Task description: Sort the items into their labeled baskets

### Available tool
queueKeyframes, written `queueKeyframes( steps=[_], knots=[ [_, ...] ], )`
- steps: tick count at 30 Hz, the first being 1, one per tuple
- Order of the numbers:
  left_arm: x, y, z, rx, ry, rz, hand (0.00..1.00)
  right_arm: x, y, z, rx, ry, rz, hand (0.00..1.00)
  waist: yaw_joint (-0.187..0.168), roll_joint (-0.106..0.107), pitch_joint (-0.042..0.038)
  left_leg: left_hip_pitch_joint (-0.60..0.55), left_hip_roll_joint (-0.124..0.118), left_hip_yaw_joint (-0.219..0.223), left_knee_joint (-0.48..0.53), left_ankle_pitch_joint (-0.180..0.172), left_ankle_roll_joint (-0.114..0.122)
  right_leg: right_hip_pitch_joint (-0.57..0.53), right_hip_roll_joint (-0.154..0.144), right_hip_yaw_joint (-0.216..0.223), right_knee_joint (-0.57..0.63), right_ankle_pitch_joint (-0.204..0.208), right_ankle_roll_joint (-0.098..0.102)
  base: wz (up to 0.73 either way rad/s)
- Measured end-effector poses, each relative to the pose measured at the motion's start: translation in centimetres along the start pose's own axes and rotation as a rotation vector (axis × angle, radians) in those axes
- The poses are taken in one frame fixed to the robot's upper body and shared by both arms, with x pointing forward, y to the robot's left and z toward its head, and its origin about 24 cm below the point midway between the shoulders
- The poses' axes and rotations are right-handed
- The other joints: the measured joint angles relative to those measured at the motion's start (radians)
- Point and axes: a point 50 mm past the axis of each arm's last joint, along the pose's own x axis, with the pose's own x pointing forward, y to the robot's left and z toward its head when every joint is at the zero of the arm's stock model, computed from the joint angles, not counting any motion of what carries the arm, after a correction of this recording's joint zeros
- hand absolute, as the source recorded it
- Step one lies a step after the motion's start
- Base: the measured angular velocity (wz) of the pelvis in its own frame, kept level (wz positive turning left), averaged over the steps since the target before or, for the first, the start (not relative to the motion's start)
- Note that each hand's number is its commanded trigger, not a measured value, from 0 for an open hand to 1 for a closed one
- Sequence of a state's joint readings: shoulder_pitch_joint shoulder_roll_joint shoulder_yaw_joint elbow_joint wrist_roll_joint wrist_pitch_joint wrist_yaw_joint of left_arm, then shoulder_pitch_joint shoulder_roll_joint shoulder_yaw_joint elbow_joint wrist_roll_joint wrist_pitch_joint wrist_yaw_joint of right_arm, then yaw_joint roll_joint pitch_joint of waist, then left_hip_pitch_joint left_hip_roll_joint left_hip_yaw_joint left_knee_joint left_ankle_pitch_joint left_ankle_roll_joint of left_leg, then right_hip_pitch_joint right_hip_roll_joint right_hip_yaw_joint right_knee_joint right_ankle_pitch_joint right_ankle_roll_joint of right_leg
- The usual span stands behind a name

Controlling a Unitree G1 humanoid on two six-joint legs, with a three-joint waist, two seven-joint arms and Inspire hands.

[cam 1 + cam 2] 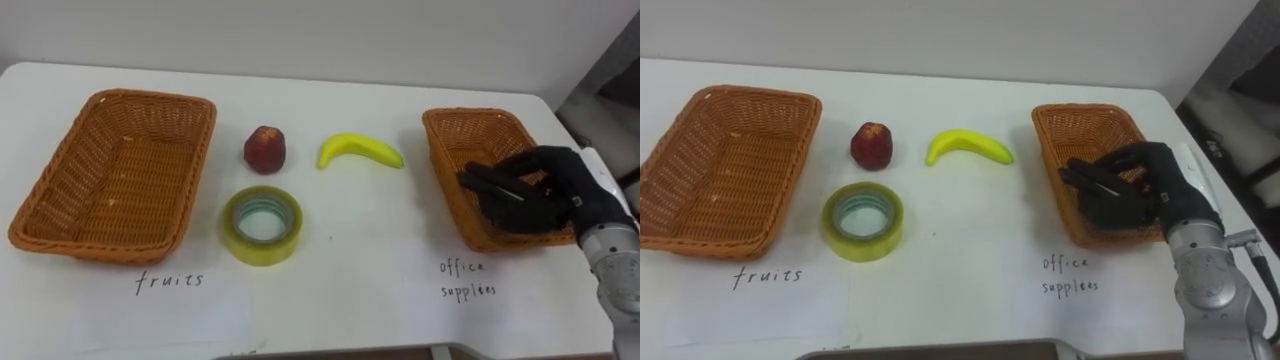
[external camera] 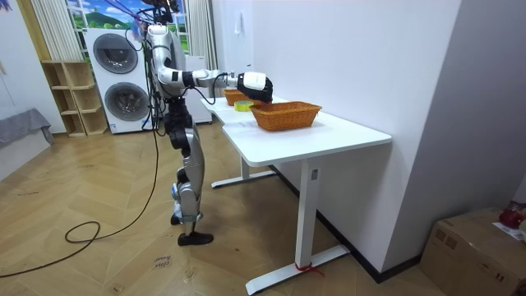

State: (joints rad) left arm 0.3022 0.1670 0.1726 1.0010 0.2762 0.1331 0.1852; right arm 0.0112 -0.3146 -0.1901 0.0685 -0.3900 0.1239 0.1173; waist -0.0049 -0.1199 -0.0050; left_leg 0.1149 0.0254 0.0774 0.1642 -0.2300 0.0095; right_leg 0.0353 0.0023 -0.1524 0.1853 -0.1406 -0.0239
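You are working in a plain white-walled room with a wood floor and washing machines at the upper left of the room view. The robot stands at the long side of a white table. The top looks smooth and bare, so expect loose items to slide if you nudge them.

At the left of the eye view sits the fruit basket, empty. The office basket is at the right, and the right hand hangs over its near half. The hand is dark against the weave, and you cannot tell from here whether it is closed or holding anything.

Between the baskets lie three things, all apart from one another:

- **The apple**, upper centre. It is probably firm, round and ready to roll. Take it from above, around its widest part.
- **The banana**, to the apple's right. It is likely light and a little soft. Grip it across the middle of the curve, not at the tips.
- **The tape roll**, lower centre, lying flat. It looks stiff, with a slick rim. Pinch through the hole against the outer wall, or span the whole ring.

None of the three looks fragile.
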Motion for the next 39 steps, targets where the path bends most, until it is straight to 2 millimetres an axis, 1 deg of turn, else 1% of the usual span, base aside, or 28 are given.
queueKeyframes(
  steps=[1,6,9,13,24,32,39],
  knots=[
    [0.0,0.0,0.0,0.0,0.0,0.0,0.0,0.0,0.0,-0.1,0.0,0.003,-0.005,0.0,0.0,-0.001,-0.0005,0.0,0.0,0.0,0.0,0.0,0.0,0.0,0.0,0.0,0.0,0.0,0.0,0.0],
    [0.0,0.0,0.0,0.0,-0.001,0.0,0.0,0.0,0.1,-0.6,-0.013,0.027,-0.023,0.0,0.0,-0.004,0.0003,0.0,-0.001,0.0,-0.001,0.0,0.0,0.0,0.0,0.0,0.0,-0.001,0.001,0.0],
    [0.0,-0.1,0.0,-0.001,0.0,-0.002,0.0,0.0,0.1,-1.1,-0.041,0.054,-0.024,0.0,-0.002,-0.002,0.002,0.0,-0.001,0.0,-0.001,0.0,0.0,-0.001,0.0,0.001,0.0,-0.001,0.001,0.0],
    [0.0,-0.1,0.0,-0.001,-0.001,-0.002,0.0,0.0,-0.1,-1.1,-0.051,0.056,-0.032,0.0,-0.008,0.002,0.0026,0.0,0.0,0.001,-0.002,0.0,0.0,-0.001,0.001,0.002,0.0,-0.001,0.001,0.0],
    [0.0,-0.1,0.2,-0.003,-0.004,-0.002,0.0,0.0,-0.7,-1.4,-0.049,0.066,-0.061,0.0,-0.015,0.003,0.0019,0.0,0.0,0.002,-0.002,0.0,0.0,-0.001,0.001,0.003,0.001,-0.001,0.001,0.0],
    [0.0,-0.1,0.2,-0.003,-0.006,0.0,0.0,-0.1,-0.7,-1.4,-0.077,0.069,-0.063,0.0,-0.014,0.004,0.001,0.001,0.0,0.003,-0.001,0.0,0.0,-0.001,0.001,0.003,0.002,-0.001,0.001,0.0],
    [0.1,-0.1,0.8,-0.007,-0.02,0.002,0.0,-0.1,-0.8,-1.3,-0.074,0.066,-0.073,0.0,-0.009,0.005,0.0004,0.004,0.0,0.005,-0.002,0.0,0.0,-0.002,0.005,0.008,0.004,-0.001,0.001,-0.01]
  ],
)
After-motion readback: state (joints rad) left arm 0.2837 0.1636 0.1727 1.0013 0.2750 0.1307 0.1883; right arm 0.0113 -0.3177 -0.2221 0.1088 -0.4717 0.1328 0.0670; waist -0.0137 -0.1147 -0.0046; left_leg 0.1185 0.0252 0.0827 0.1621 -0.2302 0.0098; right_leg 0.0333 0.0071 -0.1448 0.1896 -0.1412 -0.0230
